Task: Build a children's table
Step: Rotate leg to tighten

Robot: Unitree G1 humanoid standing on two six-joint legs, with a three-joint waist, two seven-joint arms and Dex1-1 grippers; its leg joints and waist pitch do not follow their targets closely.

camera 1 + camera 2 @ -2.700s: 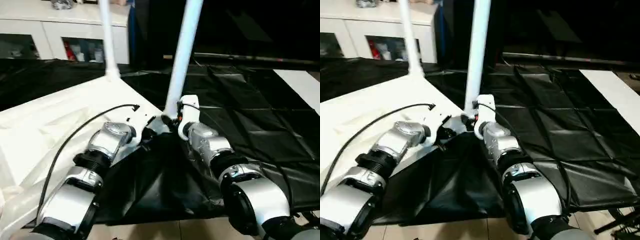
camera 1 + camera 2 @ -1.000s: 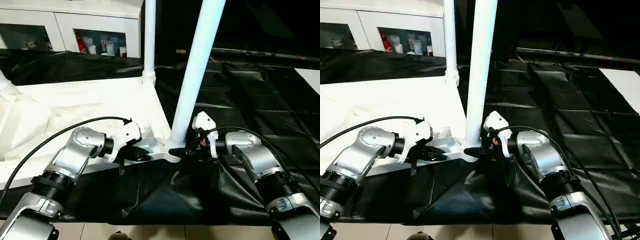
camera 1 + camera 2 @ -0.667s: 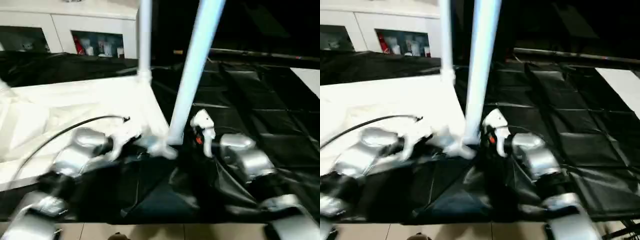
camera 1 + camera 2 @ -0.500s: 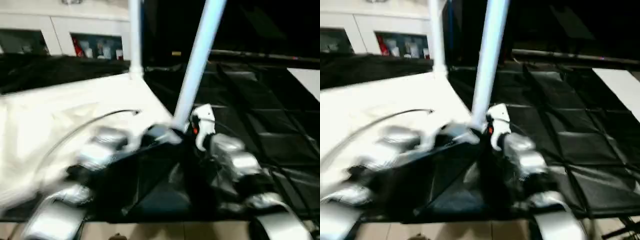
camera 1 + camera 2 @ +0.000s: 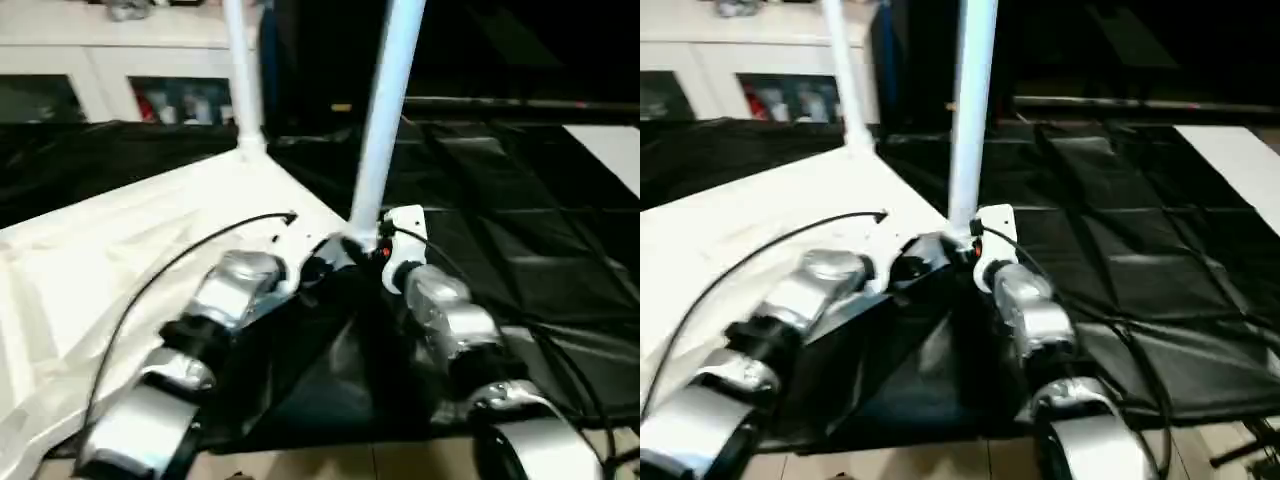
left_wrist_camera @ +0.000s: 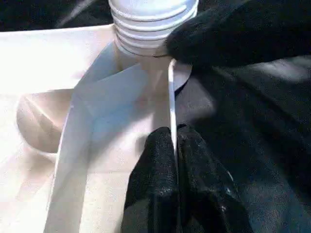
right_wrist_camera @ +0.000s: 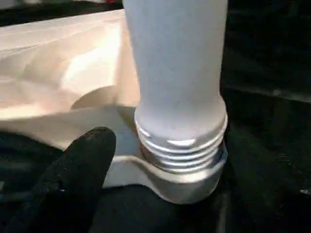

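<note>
Tabletop (image 5: 120, 270) upside down on black sheet; left end effector (image 6: 173, 145) pinches its rim by the near corner, right end effector (image 7: 160, 160) spread around leg (image 5: 385, 120); steady rim, twist leg upright until threads vanish.

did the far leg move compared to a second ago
Yes. The far leg now stands in front of the cabinet glass door; a second ago it stood past the cabinet's right edge, so it swung left.
</note>
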